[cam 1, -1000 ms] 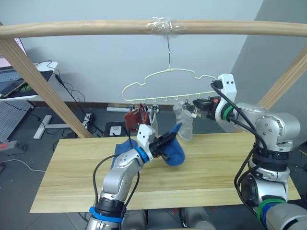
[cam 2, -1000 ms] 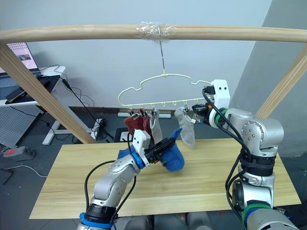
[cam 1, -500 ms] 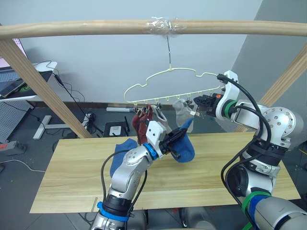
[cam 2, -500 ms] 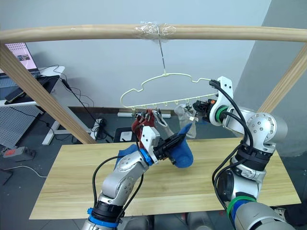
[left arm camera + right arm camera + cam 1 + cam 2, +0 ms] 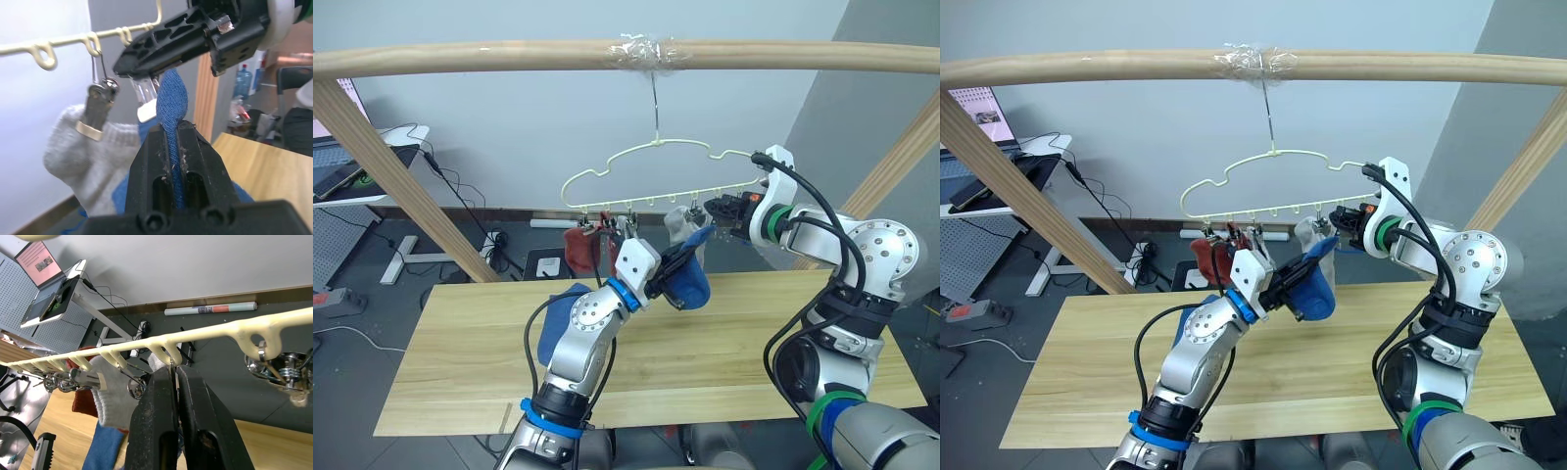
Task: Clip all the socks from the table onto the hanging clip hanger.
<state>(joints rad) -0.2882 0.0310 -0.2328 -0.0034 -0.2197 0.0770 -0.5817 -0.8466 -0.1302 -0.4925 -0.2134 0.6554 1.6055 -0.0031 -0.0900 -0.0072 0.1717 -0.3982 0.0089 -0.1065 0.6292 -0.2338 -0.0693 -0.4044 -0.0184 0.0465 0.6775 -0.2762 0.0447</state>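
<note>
1. Grey wall and dark floor lie behind a wooden pole [image 5: 509,56] that runs across the top, with the clip hanger [image 5: 656,176] hooked onto it above the far edge of the desk [image 5: 724,352].
2. Two rust red socks [image 5: 579,247] hang clipped at the hanger's left end, with a light grey sock [image 5: 1255,243] just beside them.
3. Another light grey sock [image 5: 88,152] hangs from a clip [image 5: 98,105] further toward the right end.
4. One blue sock [image 5: 560,318] lies on the desk near its far edge, left of centre, partly hidden behind the left arm.
5. The left gripper [image 5: 171,137] is raised above the desk, its fingers clamped on the second blue sock [image 5: 690,279], whose cuff pokes up between them just under the hanger's clips.
6. The right gripper [image 5: 175,382] is up at the hanger's lower bar near its right end, its fingers pressed together around a clip [image 5: 171,367] there, right next to the blue sock's raised cuff.
</note>
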